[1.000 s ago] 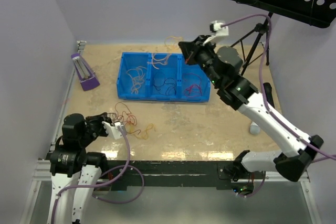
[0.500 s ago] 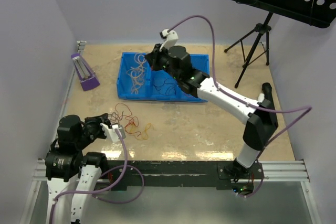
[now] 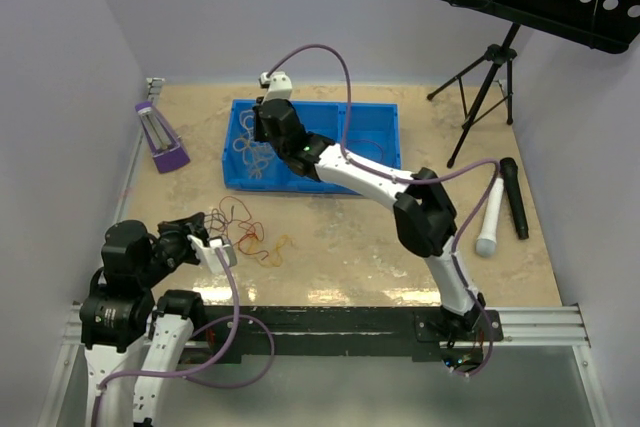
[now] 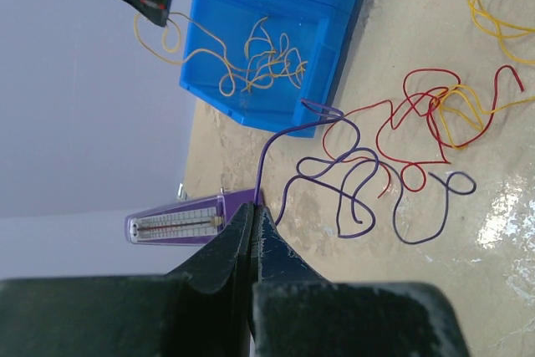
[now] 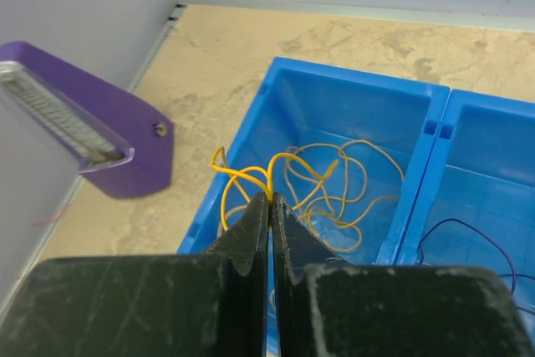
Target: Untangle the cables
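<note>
The right gripper (image 5: pixel 269 198) pinches a yellow wire (image 5: pixel 242 175) over the partly filled blue bin (image 5: pixel 351 94) below. The left gripper (image 4: pixel 253 211) pinches a purple wire (image 4: pixel 264 156); beyond its tips, red and yellow wires (image 4: pixel 431 106) lie tangled, unsorted.

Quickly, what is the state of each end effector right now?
Left end effector: closed, pinching a purple wire.
Right end effector: closed, holding a yellow wire.

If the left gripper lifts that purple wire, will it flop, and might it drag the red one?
Probably floppy: the purple wire lies in loose curls, so it should droop from the left gripper. Likely very light, being so thin. It crosses the red wire, so that may get tugged along.
</note>
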### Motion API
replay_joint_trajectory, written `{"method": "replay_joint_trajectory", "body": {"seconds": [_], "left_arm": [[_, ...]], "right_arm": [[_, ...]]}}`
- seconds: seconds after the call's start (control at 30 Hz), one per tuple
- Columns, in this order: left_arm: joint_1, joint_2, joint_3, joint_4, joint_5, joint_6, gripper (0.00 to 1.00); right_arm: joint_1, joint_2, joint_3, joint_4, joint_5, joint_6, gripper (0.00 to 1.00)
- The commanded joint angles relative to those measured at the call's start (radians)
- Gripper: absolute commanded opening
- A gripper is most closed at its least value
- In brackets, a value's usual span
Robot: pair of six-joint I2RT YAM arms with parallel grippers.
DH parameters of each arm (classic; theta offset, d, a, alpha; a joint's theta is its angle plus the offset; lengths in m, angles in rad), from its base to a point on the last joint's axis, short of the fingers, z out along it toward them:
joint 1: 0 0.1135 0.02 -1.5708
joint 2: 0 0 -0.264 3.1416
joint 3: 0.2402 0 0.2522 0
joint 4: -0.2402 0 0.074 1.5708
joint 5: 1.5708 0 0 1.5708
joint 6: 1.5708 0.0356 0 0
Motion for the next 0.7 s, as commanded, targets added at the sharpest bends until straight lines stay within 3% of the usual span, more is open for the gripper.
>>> {"method": "replay_joint_trajectory", "body": {"seconds": [0.0, 0.1, 0.13, 0.23, 0.3, 0.4, 0.57, 0.67], "left_arm": [[0.006, 0.008, 0.038, -0.003, 0.032, -0.017, 0.0], [0.006, 0.007, 0.052, -0.001, 0.035, -0.02, 0.0], [0.006, 0.01, 0.061, 0.01, 0.038, -0.029, 0.0], [0.006, 0.005, 0.101, 0.118, 0.037, -0.118, 0.0], [0.006, 0.001, 0.117, 0.224, 0.031, -0.189, 0.0], [0.006, 0.014, 0.146, 0.336, 0.044, -0.269, 0.0], [0.006, 0.063, 0.173, 0.373, 0.095, -0.323, 0.0], [0.006, 0.077, 0.155, 0.401, 0.115, -0.333, 0.0]], "right_arm": [[0.0, 0.092, 0.149, -0.079, 0.119, -0.018, 0.0], [-0.002, 0.168, 0.225, -0.137, 0.118, -0.014, 0.01], [0.0, 0.186, 0.235, -0.151, 0.113, -0.012, 0.06], [-0.002, 0.209, 0.243, -0.182, 0.081, 0.002, 0.38], [-0.002, 0.189, 0.214, -0.178, 0.069, 0.012, 0.48], [-0.005, 0.119, 0.156, -0.151, 0.049, 0.023, 0.56], [-0.039, -0.042, 0.071, -0.101, -0.045, 0.049, 0.67], [-0.072, -0.117, 0.029, -0.099, -0.091, 0.074, 0.68]]}}
